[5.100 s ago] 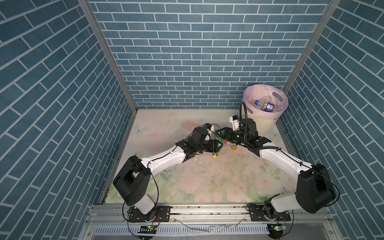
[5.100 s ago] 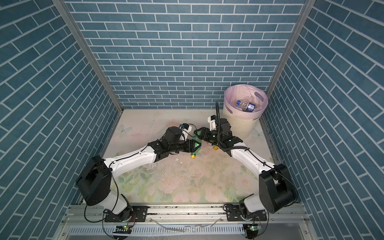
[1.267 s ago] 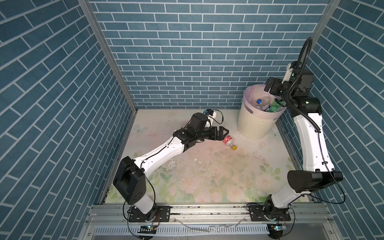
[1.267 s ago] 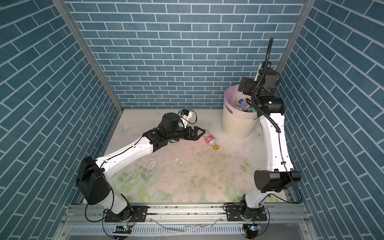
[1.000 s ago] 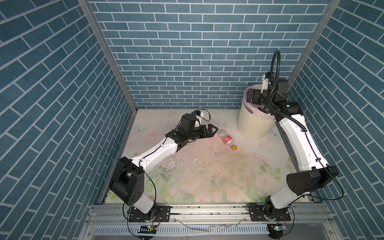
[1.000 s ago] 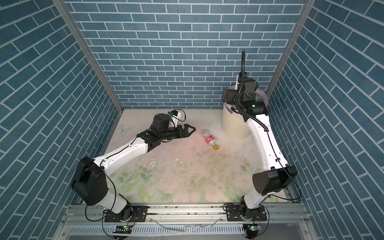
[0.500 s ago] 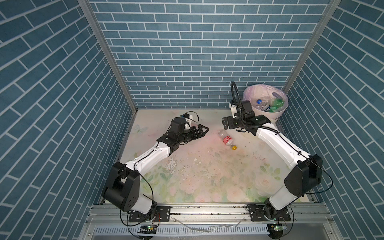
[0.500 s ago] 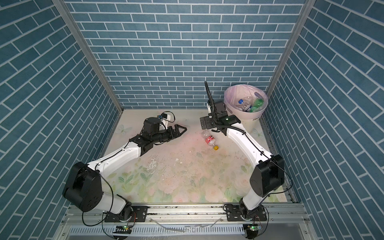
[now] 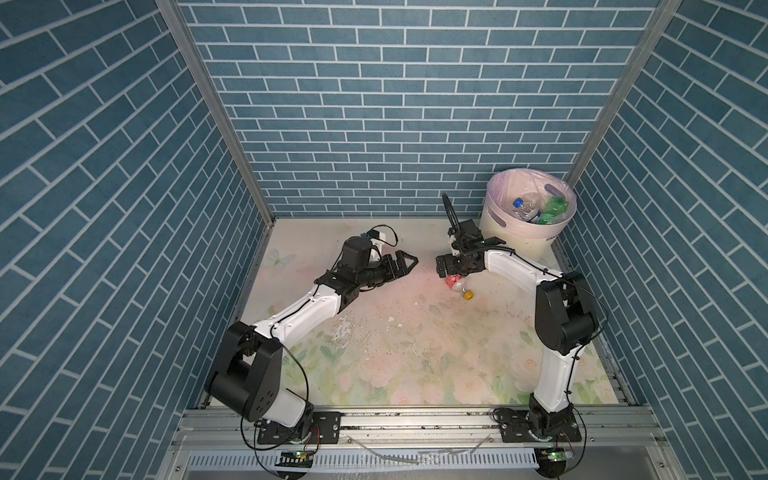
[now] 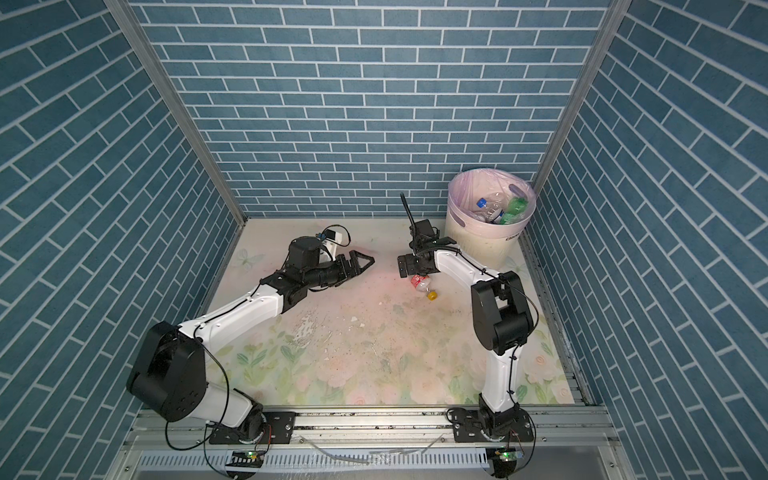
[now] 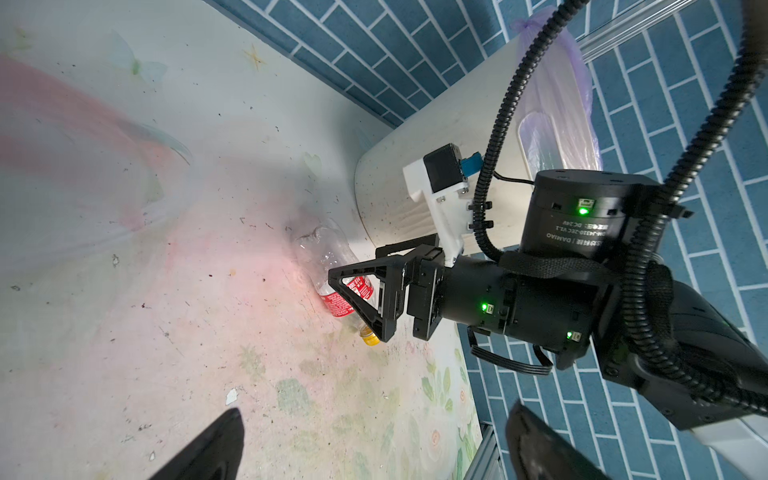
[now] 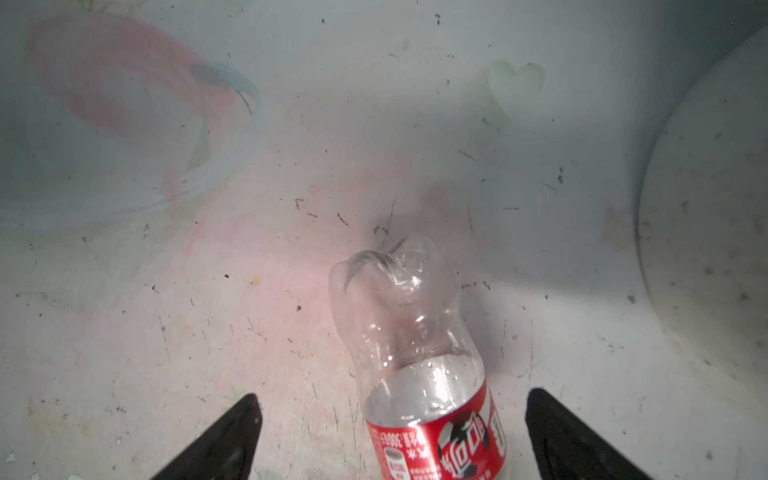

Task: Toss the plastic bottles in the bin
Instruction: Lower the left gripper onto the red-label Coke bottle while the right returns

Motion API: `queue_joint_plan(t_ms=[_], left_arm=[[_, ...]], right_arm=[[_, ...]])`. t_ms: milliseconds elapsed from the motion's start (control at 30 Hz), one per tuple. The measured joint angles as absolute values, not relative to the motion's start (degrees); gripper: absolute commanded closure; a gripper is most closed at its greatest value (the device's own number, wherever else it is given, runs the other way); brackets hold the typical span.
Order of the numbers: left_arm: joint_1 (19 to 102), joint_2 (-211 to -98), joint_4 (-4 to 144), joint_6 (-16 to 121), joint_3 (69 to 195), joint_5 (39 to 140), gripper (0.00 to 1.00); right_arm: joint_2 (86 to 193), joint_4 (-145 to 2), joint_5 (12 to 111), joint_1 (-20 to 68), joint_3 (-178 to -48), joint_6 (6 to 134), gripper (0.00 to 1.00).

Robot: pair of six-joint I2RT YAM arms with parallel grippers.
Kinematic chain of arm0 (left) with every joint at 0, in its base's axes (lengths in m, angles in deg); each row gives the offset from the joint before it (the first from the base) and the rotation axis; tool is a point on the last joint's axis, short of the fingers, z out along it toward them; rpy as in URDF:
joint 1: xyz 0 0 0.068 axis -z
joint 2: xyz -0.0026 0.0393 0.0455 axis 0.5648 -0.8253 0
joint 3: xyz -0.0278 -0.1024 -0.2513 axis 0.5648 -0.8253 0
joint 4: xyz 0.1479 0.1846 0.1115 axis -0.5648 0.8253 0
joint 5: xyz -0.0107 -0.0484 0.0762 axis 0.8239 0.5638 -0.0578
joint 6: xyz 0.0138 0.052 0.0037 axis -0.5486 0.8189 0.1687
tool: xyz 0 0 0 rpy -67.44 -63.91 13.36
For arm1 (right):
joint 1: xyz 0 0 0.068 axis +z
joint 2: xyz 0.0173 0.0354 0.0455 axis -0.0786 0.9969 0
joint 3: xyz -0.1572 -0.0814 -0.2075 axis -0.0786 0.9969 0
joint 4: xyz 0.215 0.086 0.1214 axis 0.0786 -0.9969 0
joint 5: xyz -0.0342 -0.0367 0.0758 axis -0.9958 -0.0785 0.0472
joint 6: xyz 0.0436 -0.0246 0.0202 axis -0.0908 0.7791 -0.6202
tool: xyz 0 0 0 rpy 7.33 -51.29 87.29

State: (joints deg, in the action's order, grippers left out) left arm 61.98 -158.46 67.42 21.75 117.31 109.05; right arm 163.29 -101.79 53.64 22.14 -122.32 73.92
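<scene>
One crushed clear plastic bottle with a red label and yellow cap lies on the flowered surface, right of centre in both top views, and it is the only one left out. The cream-white ribbed round bin with a lilac liner, upper right, holds at least two: a blue-capped clear bottle and a green bottle. My right claw hangs wide open and empty over the red-labelled one, and my left claw, equally open and empty, sits left of centre.

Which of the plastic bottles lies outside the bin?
The clear bottle with the red label and yellow cap, on its side on the floor under the right end effector. The other bottles sit inside the bin.
</scene>
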Motion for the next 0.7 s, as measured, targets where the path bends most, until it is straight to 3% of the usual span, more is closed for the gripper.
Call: queue_joint_plan(t_ms=[700], left_arm=[[60.6,-159.9,65.7,19.9,115.3,110.1,0.01]], right_arm=[[165.0,-97.5,61.0,22.4,-120.7,71.3,0.01]])
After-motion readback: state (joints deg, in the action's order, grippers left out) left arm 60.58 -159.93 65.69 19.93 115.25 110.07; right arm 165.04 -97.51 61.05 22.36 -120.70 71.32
